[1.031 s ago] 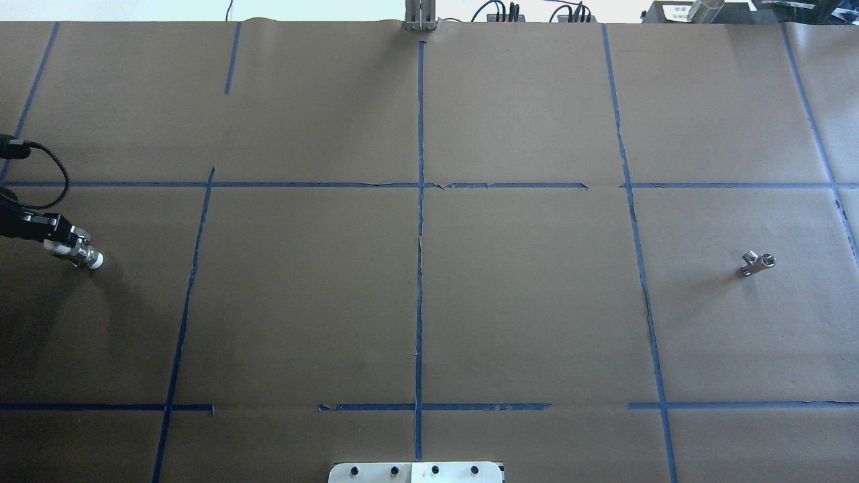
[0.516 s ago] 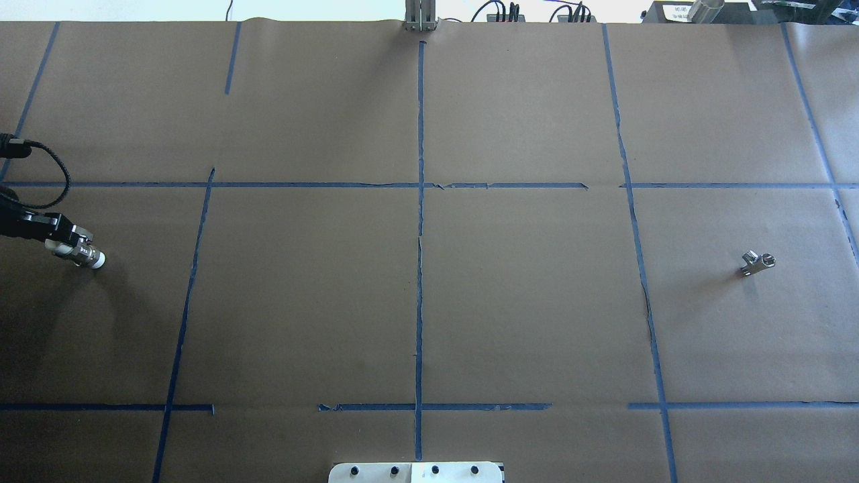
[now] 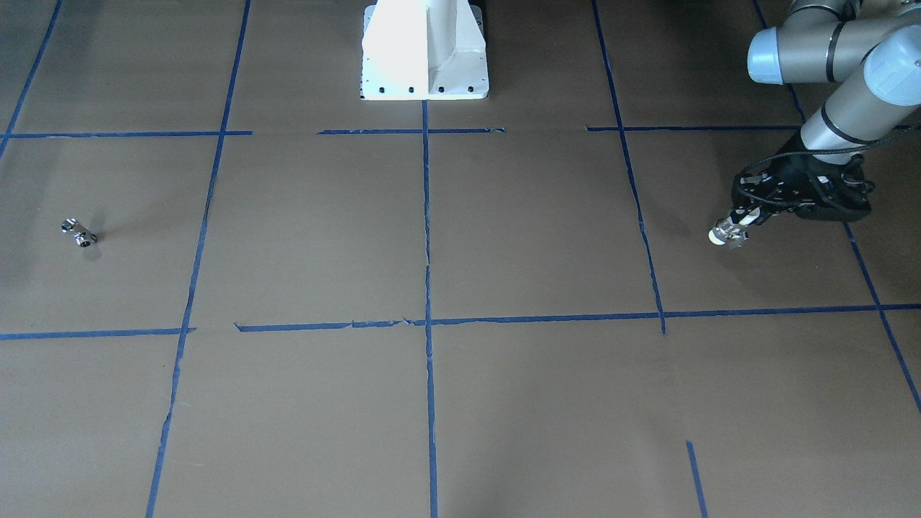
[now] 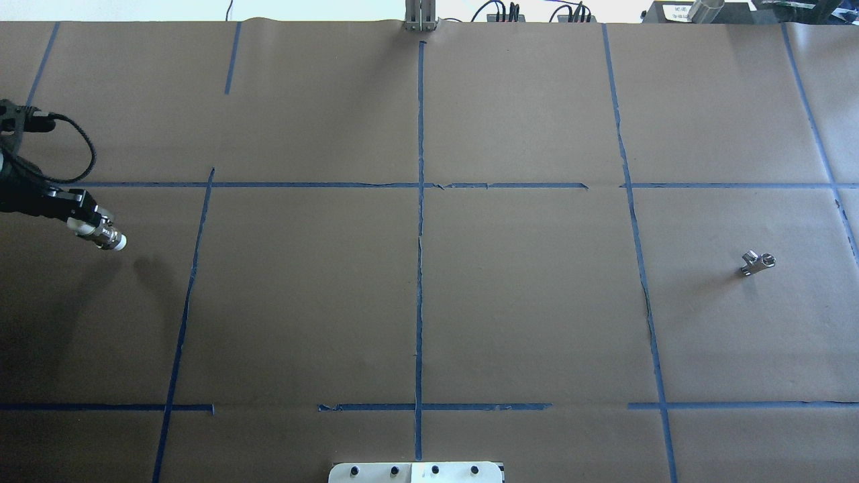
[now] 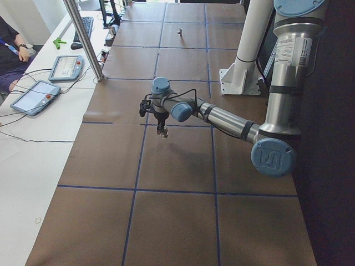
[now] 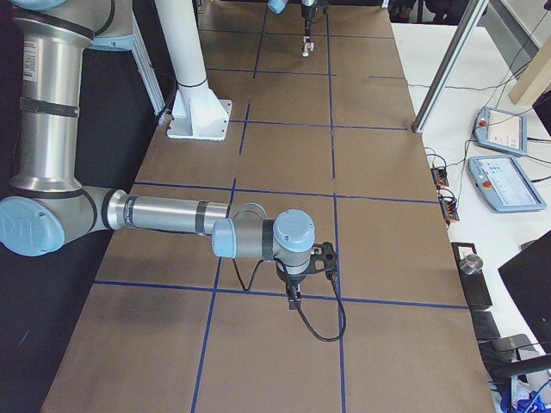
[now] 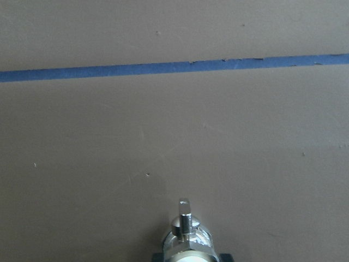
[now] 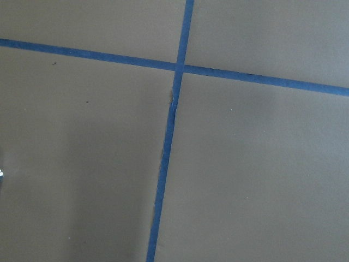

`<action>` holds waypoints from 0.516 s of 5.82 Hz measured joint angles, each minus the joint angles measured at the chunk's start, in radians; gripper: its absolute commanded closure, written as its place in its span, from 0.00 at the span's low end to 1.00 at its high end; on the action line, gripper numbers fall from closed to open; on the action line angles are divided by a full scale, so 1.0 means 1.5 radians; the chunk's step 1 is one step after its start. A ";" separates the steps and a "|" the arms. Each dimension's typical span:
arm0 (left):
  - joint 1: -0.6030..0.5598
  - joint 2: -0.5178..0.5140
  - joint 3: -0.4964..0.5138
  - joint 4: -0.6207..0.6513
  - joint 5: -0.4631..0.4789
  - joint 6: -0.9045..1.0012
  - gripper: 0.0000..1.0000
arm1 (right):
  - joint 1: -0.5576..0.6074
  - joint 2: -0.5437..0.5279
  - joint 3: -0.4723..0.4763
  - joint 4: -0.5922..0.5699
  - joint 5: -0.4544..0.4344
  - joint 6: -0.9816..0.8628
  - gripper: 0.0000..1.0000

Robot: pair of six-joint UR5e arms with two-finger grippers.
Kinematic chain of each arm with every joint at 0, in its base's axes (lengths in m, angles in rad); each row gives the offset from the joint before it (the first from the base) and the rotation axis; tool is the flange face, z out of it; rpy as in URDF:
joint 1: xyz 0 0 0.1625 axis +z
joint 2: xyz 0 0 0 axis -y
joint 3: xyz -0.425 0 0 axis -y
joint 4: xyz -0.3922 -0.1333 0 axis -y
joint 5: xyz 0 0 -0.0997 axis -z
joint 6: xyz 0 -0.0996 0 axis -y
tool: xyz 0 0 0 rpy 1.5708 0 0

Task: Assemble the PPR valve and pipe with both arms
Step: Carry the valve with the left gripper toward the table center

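Observation:
My left gripper (image 4: 86, 223) is shut on the PPR valve (image 4: 109, 238), a stubby fitting with white ends and a shiny metal middle. It holds the valve above the brown paper at the table's far left, with a shadow below it. The valve also shows in the front view (image 3: 727, 234) and at the bottom of the left wrist view (image 7: 185, 240). The chrome pipe (image 4: 757, 261) lies alone on the paper at the far right, also in the front view (image 3: 79, 232). My right gripper (image 6: 293, 297) shows only in the exterior right view, pointing down over the paper; I cannot tell whether it is open.
Brown paper with blue tape lines (image 4: 420, 268) covers the table. The white pedestal base (image 3: 424, 50) stands at the robot's edge. A metal post (image 5: 83, 39) and operator tablets (image 5: 33, 95) are along the far side.
My left gripper has moved toward the table's middle and upward with the valve; the valve's shadow now lies apart from it. The pipe has not moved.

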 measured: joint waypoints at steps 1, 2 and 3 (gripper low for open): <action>0.024 -0.088 -0.014 0.092 0.005 -0.018 1.00 | 0.000 0.000 0.000 0.000 0.001 0.000 0.00; 0.086 -0.180 -0.006 0.152 0.039 -0.070 1.00 | 0.000 0.000 -0.002 0.000 0.001 0.000 0.00; 0.159 -0.273 0.026 0.174 0.094 -0.134 1.00 | 0.000 0.000 -0.004 -0.001 0.001 0.000 0.00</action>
